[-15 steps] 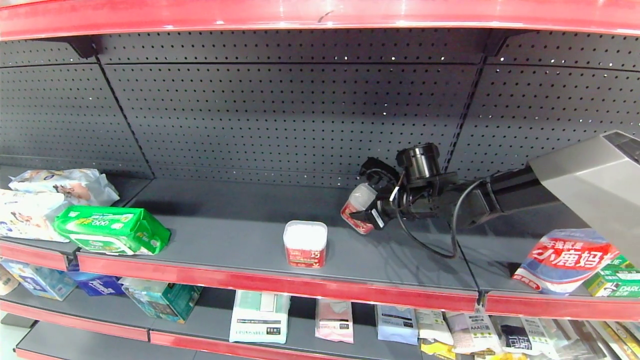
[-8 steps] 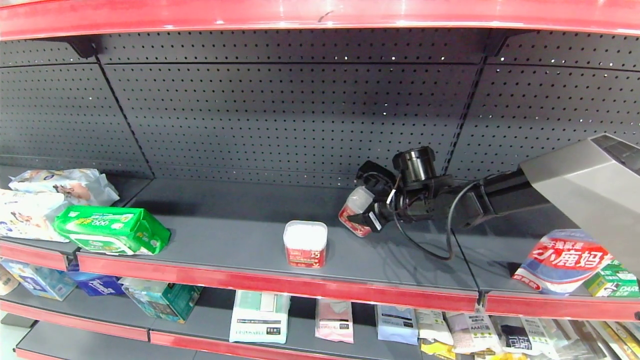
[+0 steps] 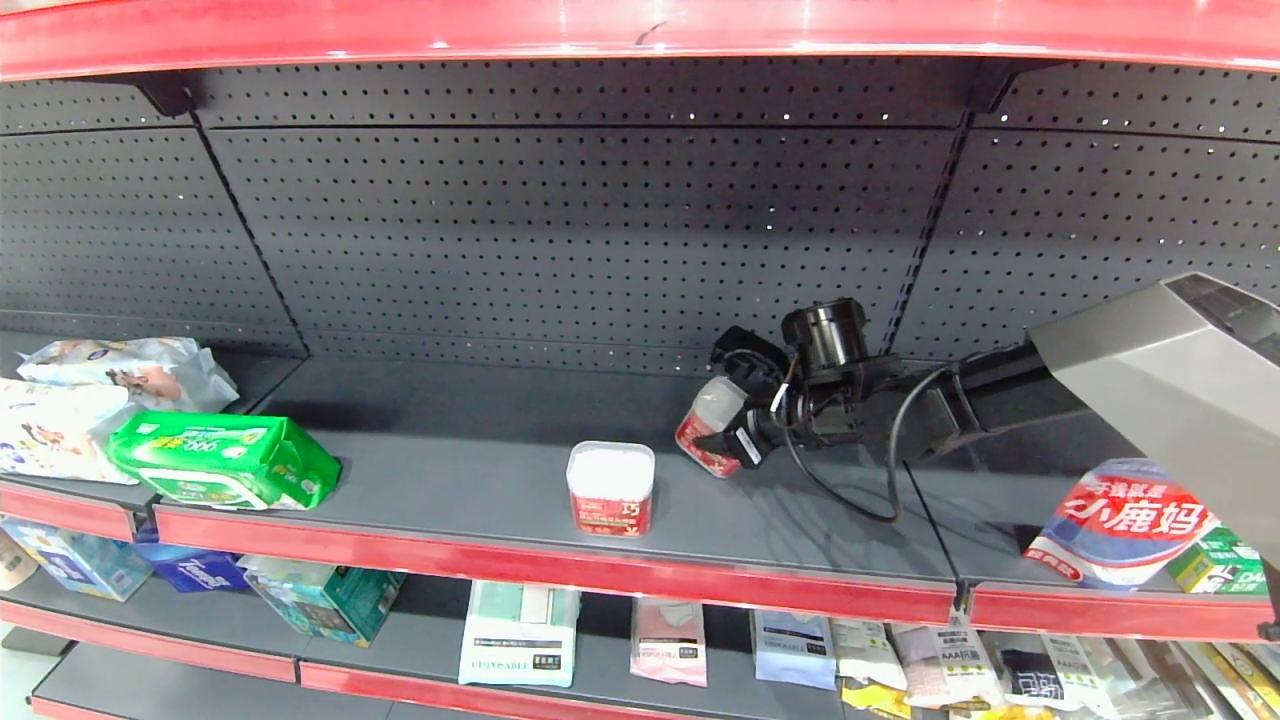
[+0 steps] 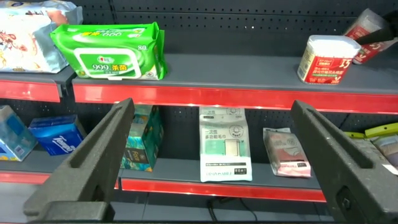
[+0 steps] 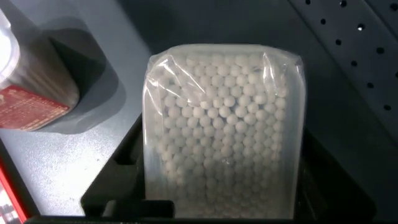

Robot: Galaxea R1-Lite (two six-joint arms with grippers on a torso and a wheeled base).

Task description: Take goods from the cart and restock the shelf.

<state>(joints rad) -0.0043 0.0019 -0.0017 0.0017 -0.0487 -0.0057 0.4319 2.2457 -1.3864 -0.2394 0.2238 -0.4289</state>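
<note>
A clear tub of cotton swabs with a red label (image 3: 708, 425) hangs tilted just above the grey shelf board (image 3: 470, 460), with my right gripper (image 3: 730, 420) opening around it. The right wrist view looks onto its top, packed with white swab heads (image 5: 224, 124). A second, matching tub (image 3: 610, 488) stands upright on the shelf a short way to the left and nearer the front edge; it is also seen as the tub (image 5: 31, 81) and the tub (image 4: 324, 58). My left gripper (image 4: 214, 155) is held open in front of the lower shelves, with nothing between its fingers.
A green wipes pack (image 3: 225, 458) and white tissue packs (image 3: 60, 430) lie at the shelf's left end. A red, white and blue bag (image 3: 1125, 520) and a green box (image 3: 1215, 565) sit at the right. The perforated back panel (image 3: 600, 230) is close behind. Lower shelves hold several packets.
My right gripper has carried the tilted tub slightly left and a little lower, closer to the shelf board. The upright tub has not moved.
</note>
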